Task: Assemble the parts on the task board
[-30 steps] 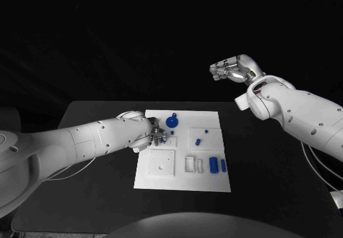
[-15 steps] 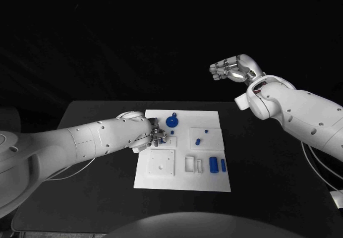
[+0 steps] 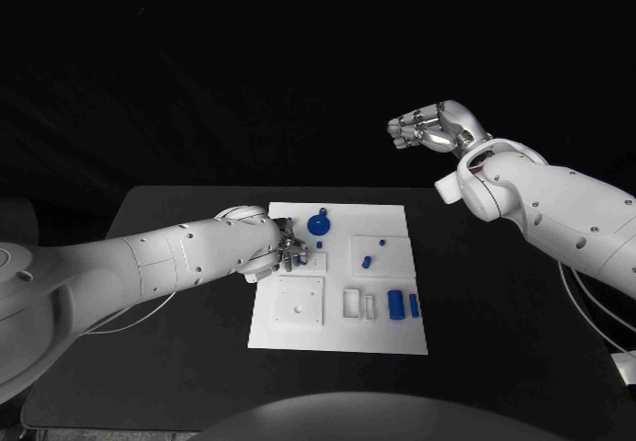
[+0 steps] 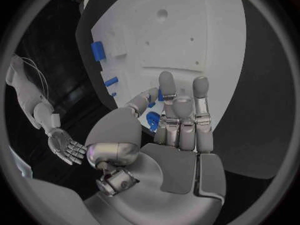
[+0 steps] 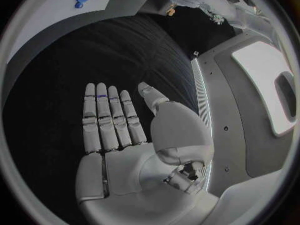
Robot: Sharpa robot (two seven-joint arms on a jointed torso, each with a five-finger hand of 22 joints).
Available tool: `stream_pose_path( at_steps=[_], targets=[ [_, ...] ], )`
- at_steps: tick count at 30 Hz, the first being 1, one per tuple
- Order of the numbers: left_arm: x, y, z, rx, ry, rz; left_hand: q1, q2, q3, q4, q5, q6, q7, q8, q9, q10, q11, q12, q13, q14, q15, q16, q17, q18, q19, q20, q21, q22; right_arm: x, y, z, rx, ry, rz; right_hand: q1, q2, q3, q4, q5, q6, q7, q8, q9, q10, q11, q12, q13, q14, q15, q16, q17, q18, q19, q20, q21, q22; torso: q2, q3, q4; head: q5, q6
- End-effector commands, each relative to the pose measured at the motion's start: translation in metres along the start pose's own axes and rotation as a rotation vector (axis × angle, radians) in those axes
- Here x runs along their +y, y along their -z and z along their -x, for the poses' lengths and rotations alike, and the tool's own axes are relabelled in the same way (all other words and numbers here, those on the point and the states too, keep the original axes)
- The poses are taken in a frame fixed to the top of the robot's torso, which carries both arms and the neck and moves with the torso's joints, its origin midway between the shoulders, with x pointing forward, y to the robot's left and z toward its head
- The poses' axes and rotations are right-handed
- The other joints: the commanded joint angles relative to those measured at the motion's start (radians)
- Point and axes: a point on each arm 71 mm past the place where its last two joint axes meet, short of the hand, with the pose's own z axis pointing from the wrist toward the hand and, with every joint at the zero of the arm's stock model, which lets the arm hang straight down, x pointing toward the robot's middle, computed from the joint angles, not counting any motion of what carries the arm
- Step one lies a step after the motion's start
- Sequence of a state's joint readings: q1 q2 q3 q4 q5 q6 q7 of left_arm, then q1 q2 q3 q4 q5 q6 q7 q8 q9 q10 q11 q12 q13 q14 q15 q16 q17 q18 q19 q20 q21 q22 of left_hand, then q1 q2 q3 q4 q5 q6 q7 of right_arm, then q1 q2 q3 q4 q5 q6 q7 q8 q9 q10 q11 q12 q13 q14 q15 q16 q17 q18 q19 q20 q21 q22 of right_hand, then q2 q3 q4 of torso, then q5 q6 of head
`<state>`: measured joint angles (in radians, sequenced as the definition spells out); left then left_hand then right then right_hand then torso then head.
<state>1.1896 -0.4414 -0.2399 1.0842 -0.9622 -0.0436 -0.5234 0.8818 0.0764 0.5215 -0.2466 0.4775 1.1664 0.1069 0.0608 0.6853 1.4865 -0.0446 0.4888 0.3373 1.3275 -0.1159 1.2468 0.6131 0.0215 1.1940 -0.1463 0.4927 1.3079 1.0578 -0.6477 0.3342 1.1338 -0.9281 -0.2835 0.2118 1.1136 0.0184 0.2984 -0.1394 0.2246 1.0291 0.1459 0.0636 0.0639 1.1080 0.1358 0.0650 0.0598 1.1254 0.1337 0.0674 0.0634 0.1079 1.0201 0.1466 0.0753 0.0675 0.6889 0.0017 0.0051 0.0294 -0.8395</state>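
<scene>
Left hand (image 3: 289, 250) low over white task board (image 3: 384, 335), near its upper left part; fingertips apparently pinching small blue part (image 4: 152, 121), grip partly hidden. Right hand (image 3: 431, 127) raised well above table's (image 3: 173, 367) far edge, fingers partly curled, holding nothing. Other blue parts (image 3: 396, 304) lie across board.

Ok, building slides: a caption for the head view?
Left silver hand works at the white task board among small blue parts; right silver hand is raised above the table.
</scene>
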Motion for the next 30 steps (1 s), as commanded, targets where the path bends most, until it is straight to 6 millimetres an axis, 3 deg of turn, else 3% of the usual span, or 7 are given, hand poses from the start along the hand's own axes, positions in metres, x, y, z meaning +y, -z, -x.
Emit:
stream_pose_path(
  at_steps=[1,30],
  targets=[
    [-0.0008,0.0,-0.0003,-0.001,-0.011,0.001,0.008,0.006,0.042,-0.038,0.003,0.159,-0.124,0.005,-0.001,0.029,-0.028,0.004,-0.001,0.007,-0.012,0.002,-0.001,-0.013,0.002,0.0,0.006,0.019,0.0003,0.0,-0.0016,0.017,-0.005,0.004,-0.001,-0.005,0.004,0.001,0.0,-0.001,0.001,-0.002,-0.002,-0.008,0.0,-0.006,-0.002,-0.008,0.001,-0.006,-0.002,0.006,-0.008,-0.002,-0.003,-0.002,0.0,0.0002,0.0002,0.0,0.001],
    [-0.006,-0.0011,-0.0047,0.007,-0.045,-0.006,0.014,0.008,0.018,-0.035,-0.029,0.175,-0.13,0.006,-0.006,0.029,-0.031,0.032,0.011,0.02,-0.015,0.027,0.034,-0.014,0.011,-0.002,0.006,0.019,0.0,0.0006,-0.0026,0.019,-0.006,0.005,0.004,-0.001,0.017,-0.005,-0.001,0.0,0.001,-0.002,-0.001,-0.008,0.0,-0.006,-0.002,-0.009,0.001,-0.005,-0.002,0.007,-0.008,-0.002,-0.003,-0.001,0.0,0.0008,-0.0002,0.0,-0.002]
  ],
)
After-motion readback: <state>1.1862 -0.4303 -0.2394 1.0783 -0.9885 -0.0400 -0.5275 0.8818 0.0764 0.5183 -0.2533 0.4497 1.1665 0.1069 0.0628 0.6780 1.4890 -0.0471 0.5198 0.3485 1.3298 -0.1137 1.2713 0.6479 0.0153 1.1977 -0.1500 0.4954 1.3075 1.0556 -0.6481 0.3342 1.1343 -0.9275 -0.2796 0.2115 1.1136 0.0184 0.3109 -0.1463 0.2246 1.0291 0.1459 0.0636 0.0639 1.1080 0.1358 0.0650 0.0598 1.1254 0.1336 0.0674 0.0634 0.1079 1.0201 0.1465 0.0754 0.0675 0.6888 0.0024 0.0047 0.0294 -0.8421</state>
